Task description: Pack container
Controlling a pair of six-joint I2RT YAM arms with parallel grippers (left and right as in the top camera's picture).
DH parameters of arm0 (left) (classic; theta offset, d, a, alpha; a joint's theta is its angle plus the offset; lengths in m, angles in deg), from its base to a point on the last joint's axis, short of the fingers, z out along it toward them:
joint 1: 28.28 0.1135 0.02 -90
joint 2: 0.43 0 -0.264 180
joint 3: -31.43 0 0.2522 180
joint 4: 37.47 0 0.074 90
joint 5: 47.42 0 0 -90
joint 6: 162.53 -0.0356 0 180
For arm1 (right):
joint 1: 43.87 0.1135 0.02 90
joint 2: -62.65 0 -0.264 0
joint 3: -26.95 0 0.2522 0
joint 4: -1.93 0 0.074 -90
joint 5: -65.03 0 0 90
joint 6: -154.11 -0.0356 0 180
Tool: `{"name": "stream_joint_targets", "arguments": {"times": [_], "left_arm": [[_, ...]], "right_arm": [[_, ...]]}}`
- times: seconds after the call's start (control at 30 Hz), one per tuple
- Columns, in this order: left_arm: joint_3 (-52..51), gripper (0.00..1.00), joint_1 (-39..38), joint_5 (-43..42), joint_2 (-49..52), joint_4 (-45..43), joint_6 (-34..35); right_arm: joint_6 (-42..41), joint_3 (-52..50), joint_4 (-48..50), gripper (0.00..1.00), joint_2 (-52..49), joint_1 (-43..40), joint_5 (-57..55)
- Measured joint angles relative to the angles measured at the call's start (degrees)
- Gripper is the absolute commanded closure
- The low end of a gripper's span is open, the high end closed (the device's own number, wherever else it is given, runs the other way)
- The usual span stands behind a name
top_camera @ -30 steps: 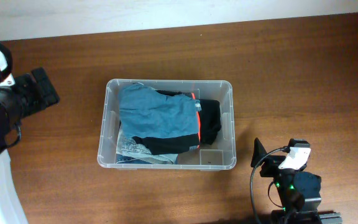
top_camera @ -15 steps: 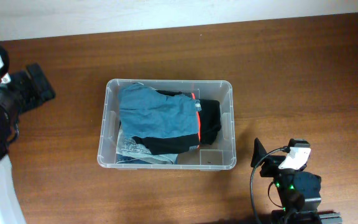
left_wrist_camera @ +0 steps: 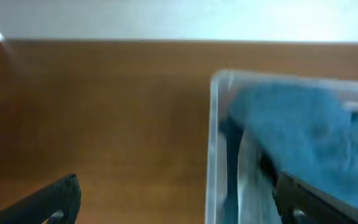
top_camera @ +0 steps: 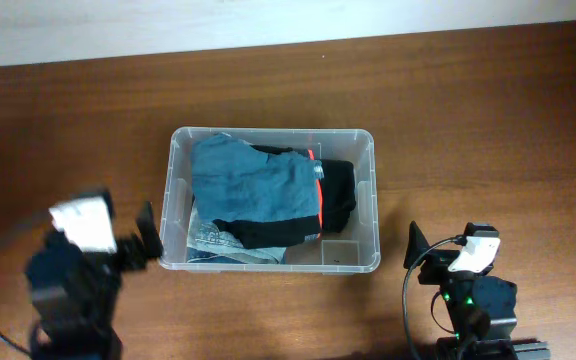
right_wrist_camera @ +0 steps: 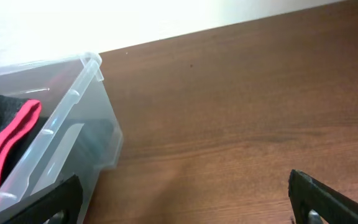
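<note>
Left gripper (top_camera: 147,243) and right gripper (top_camera: 415,251) both spread, empty; container (top_camera: 371,200) sits ahead, between them, so I'd lift over its rim before pressing the blue garment (top_camera: 248,180) flat

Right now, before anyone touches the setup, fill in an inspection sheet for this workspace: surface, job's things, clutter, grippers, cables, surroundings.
Surface: brown wooden table.
Job's things: clear container mid-table, holding a blue garment over a black garment with an orange stripe.
Clutter: nothing seen.
Grippers: left gripper open and empty, beside the container's left wall; right gripper open and empty, off its right near corner.
Cables: black cable looped beside the right arm.
Surroundings: white wall beyond the far edge.
</note>
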Motion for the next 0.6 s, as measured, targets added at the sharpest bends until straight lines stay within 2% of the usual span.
{"name": "stream_joint_targets", "arguments": {"times": [0.43,0.6], "left_arm": [[-21.33,0.0,0.0,-2.14,-27.26,-0.92,-0.22],[-26.29,0.0,-0.15,-2.14,-32.72,-1.99,-0.26]], "right_arm": [[-0.04,0.0,0.04,0.02,0.0,0.0,0.02],[-0.04,0.0,0.04,0.02,0.0,0.0,0.0]]}}
